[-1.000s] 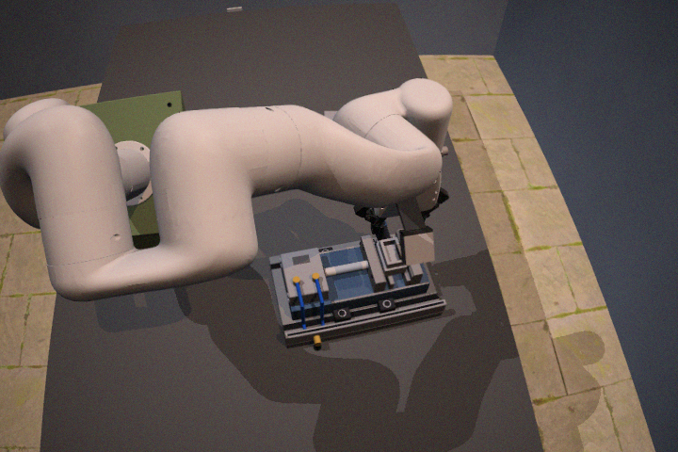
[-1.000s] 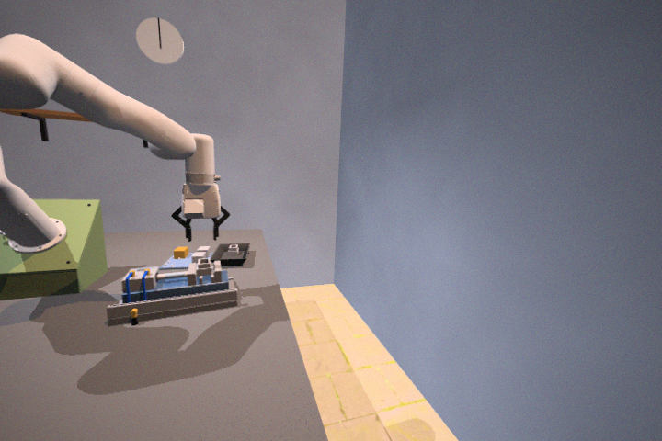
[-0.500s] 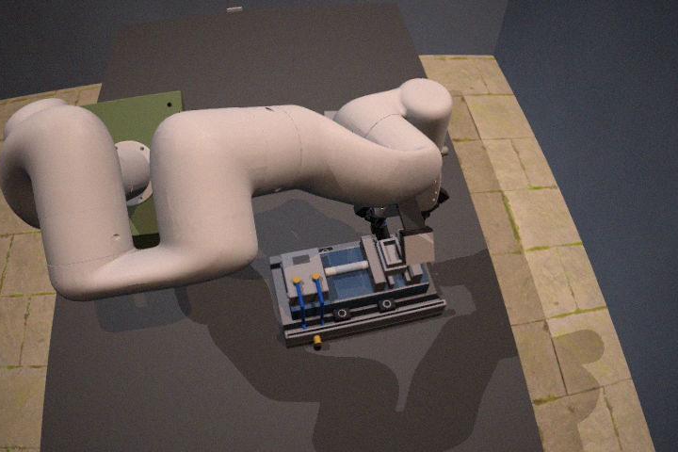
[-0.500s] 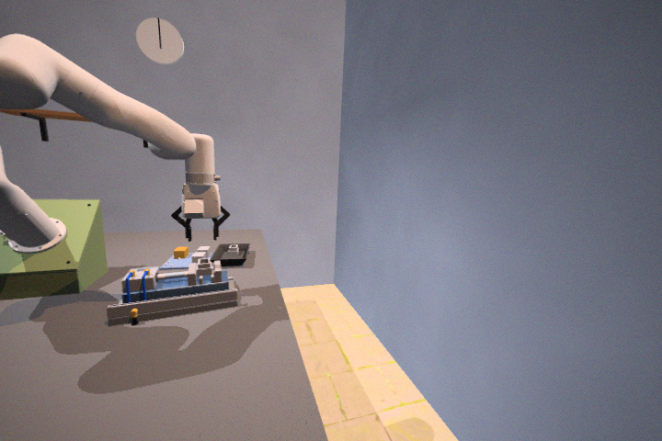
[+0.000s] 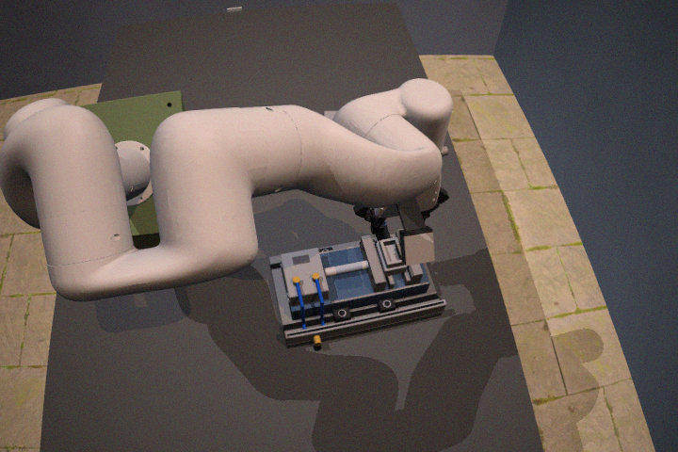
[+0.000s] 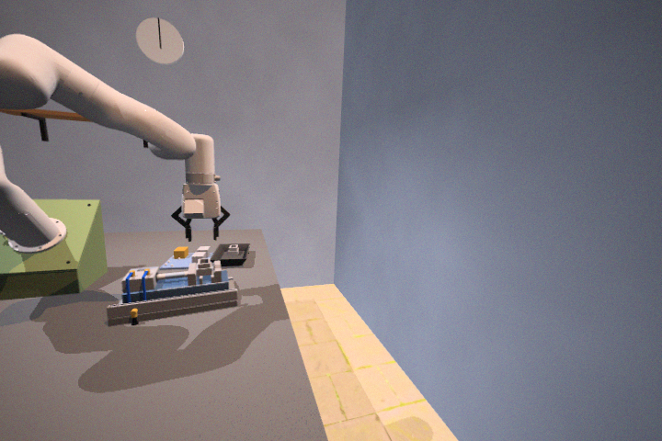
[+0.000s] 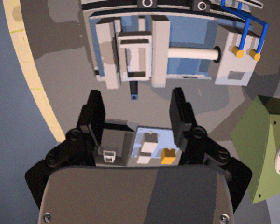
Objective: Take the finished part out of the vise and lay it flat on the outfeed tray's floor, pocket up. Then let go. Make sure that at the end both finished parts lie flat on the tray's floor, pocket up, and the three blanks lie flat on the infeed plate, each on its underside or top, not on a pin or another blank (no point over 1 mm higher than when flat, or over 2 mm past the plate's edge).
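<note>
The vise (image 5: 356,282) stands mid-table, with a blue bed and grey jaws. The finished part (image 5: 390,250), a grey block with a rectangular pocket facing up, sits between the jaws. It also shows in the wrist view (image 7: 136,56) and in the exterior view (image 6: 205,267). The dark outfeed tray lies just behind the vise, with a small grey block (image 6: 233,247) in it. My gripper (image 6: 201,230) hangs open and empty above the gap between vise and tray, well above both. In the wrist view my fingers point down, just behind the vise.
An orange block (image 6: 180,252) and some grey blocks (image 6: 202,250) lie behind the vise, beside the tray. Blue hoses (image 5: 309,300) run along the vise's left end. The green robot base (image 6: 39,244) stands at the left. The table's edge is right of the tray.
</note>
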Controlling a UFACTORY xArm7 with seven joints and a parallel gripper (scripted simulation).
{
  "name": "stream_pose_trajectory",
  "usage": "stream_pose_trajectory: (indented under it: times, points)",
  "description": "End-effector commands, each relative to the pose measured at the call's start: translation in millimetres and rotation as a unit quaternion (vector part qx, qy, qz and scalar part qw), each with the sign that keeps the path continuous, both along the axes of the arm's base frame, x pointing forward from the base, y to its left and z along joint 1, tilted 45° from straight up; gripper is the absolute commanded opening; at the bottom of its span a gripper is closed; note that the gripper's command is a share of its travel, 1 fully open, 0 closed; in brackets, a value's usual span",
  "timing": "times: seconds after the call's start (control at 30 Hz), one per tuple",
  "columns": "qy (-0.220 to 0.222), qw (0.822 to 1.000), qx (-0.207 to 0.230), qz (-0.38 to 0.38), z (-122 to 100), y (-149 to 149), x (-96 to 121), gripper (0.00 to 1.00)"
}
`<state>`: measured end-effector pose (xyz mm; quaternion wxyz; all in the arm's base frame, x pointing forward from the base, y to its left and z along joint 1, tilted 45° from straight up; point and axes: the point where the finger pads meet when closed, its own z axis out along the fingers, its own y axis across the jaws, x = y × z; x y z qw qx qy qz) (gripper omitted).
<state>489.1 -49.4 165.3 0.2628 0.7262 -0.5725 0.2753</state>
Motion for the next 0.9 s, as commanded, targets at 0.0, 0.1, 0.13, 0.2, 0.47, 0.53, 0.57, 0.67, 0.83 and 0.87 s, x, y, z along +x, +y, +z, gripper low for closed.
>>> stream_pose_trajectory:
  times: [0.0,0.1,0.13,0.2,0.47,0.53,0.57,0.67,0.83,0.87]
  points:
    - [-0.001,1.000,0.001,0.002,0.6,1.6,1.1,0.69]
    - [-0.001,1.000,0.001,0.002,-0.4,0.7,1.2,0.69]
    - [-0.001,1.000,0.001,0.002,-0.8,0.2,1.3,0.69]
    - [-0.002,1.000,0.001,0.002,-1.9,-0.9,1.4,0.69]
    - [-0.002,1.000,0.001,0.002,-9.2,-8.0,2.5,0.69]
    - [-0.002,1.000,0.001,0.002,-10.4,-9.1,2.6,0.69]
    - [-0.002,1.000,0.001,0.002,-10.4,-9.1,2.6,0.69]
    - [-0.002,1.000,0.001,0.002,-14.3,-12.9,3.2,0.69]
    - [-0.002,1.000,0.001,0.002,-21.2,-19.6,4.1,0.69]
    - [-0.002,1.000,0.001,0.002,-22.6,-20.9,4.3,0.69]
